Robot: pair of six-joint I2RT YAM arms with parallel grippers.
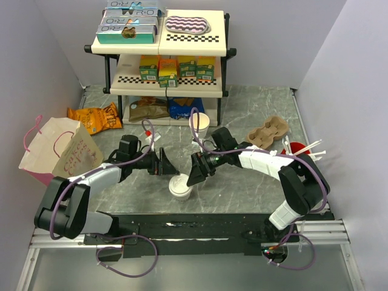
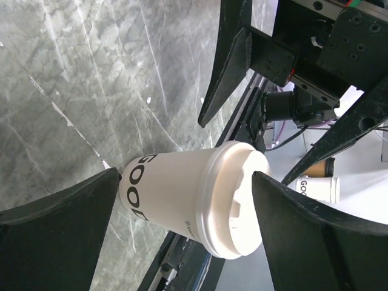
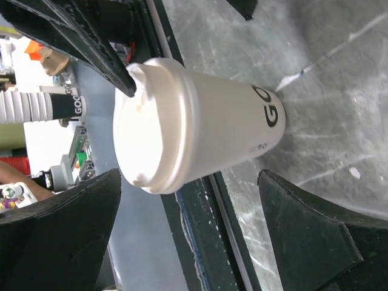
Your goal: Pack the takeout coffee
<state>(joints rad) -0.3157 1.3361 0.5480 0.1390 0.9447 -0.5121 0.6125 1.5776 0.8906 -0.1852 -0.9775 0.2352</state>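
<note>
The takeout coffee [image 1: 180,185], a cream-white cup with a white lid and black lettering, stands upright near the table's front edge. My left gripper [image 1: 166,165] is open, just behind and left of it. In the left wrist view the cup [image 2: 182,197] shows between and beyond the spread fingers of that gripper [image 2: 185,236], and they do not touch it. My right gripper [image 1: 197,173] is open, close behind and right of the cup. In the right wrist view the cup [image 3: 200,130] shows above the gap of that gripper [image 3: 188,236], untouched.
A pink-and-white paper bag [image 1: 57,151] lies at the left. A cardboard cup carrier [image 1: 270,132], a red cup with straws [image 1: 297,148] and a lidless cup [image 1: 200,124] stand behind and right. A chip bag [image 1: 94,117] and a snack shelf [image 1: 163,45] are at the back. A black rail [image 1: 200,221] runs along the front.
</note>
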